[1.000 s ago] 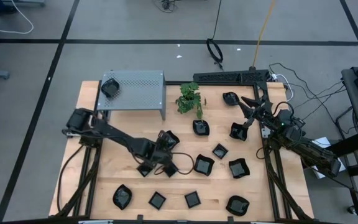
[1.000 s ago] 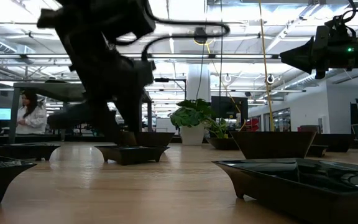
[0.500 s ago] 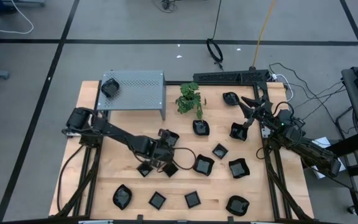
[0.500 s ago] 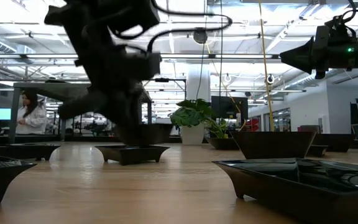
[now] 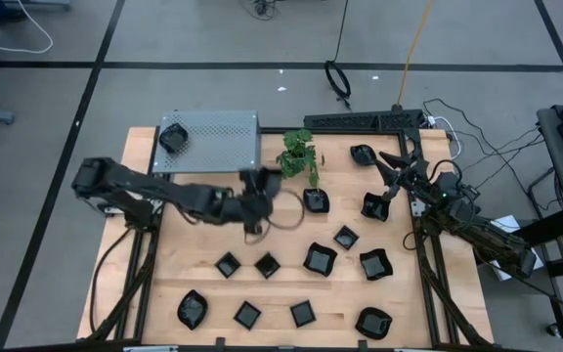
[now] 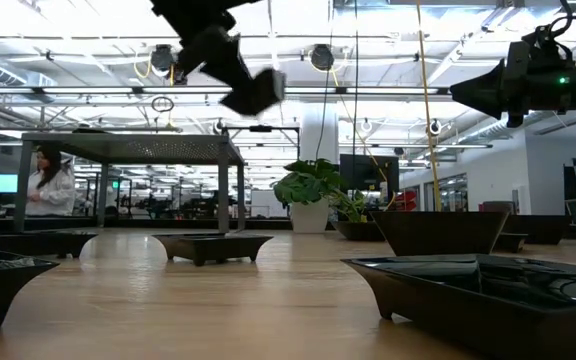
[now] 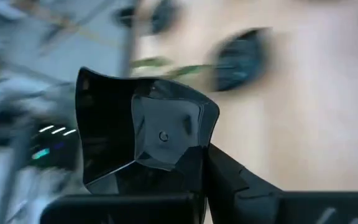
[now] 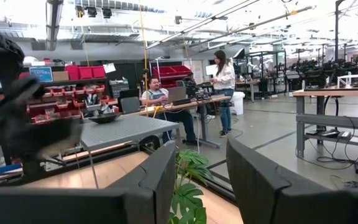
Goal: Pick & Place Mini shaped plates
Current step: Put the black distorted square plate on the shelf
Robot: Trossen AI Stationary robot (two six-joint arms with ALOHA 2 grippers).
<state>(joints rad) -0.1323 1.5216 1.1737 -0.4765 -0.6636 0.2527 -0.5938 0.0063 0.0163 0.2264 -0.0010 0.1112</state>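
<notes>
Overhead, table-level, two wrist views

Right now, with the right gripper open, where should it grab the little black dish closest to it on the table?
Take the mini plate by its raised rim, on the edge nearest the right gripper. Come straight down from above, with one finger inside the rim and one outside. The plate sits upright and low on the table, so the rim is probably the only hold.

Left claw raised, clamped; right claw parted, waiting.
</notes>
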